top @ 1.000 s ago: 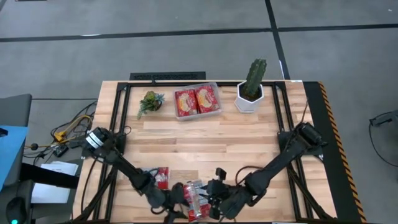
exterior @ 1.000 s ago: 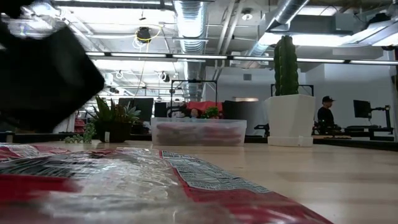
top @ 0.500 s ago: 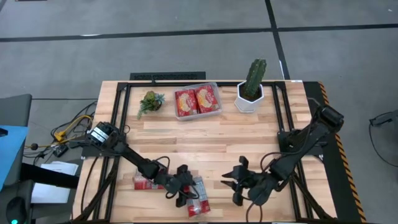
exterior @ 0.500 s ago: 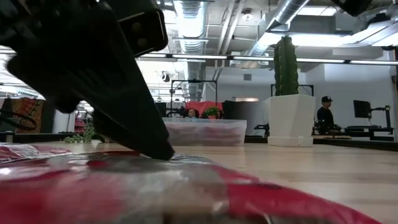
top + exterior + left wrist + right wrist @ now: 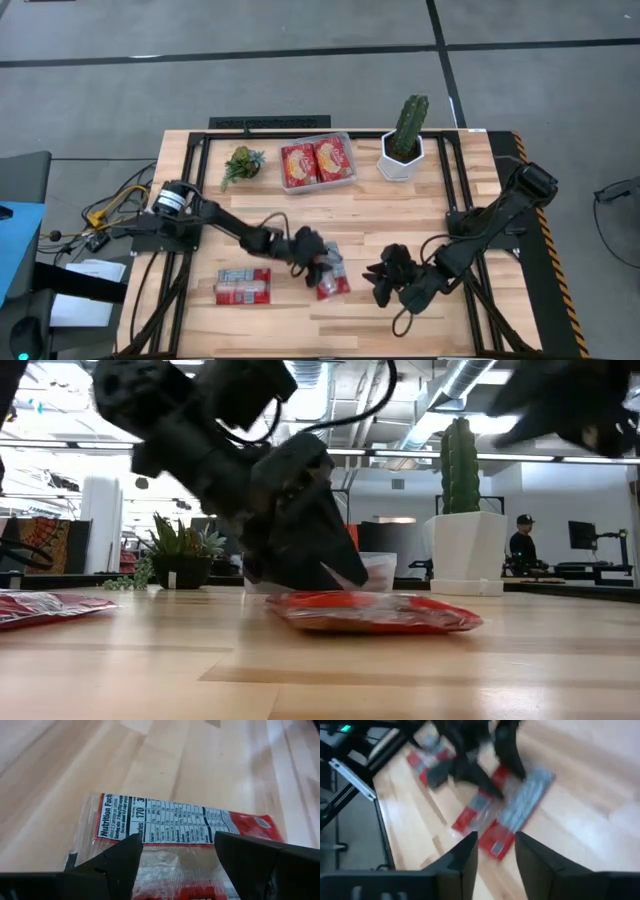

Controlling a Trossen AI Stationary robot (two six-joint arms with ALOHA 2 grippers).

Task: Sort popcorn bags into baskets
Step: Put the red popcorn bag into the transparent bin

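One red popcorn bag [image 5: 333, 278] lies flat on the table's middle front, its nutrition panel [image 5: 165, 820] facing up. My left gripper [image 5: 314, 256] is open and stands over the bag's left end, fingers tipped down onto it [image 5: 335, 575]. A second red bag [image 5: 243, 285] lies flat to the left, untouched. My right gripper [image 5: 384, 278] is open and hovers to the right of the first bag, apart from it [image 5: 495, 851]. The clear plastic basket [image 5: 347, 160] sits at the far edge with two cream-pictured bags [image 5: 317, 162] inside. My left gripper comes at the bag slanting from above and the table's left. Its spread fingertips [image 5: 125, 857] rest on the bag's top face by the clear sealed end [image 5: 175, 865]. I cannot tell whether they pinch any film. The bag lies flat on the wood [image 5: 375, 612].
A white hexagonal pot with a tall cactus [image 5: 403, 140] stands right of the basket, and a small green plant [image 5: 242, 163] left of it. Bare wood lies between the bags and the basket. A person [image 5: 521, 545] sits far behind the table.
My left gripper has moved from the near edge toward the far edge and somewhat right. The bag has come along with it from the near edge to the table's middle front and now lies flat. My right gripper has drawn away to the right of the bag and stayed open.
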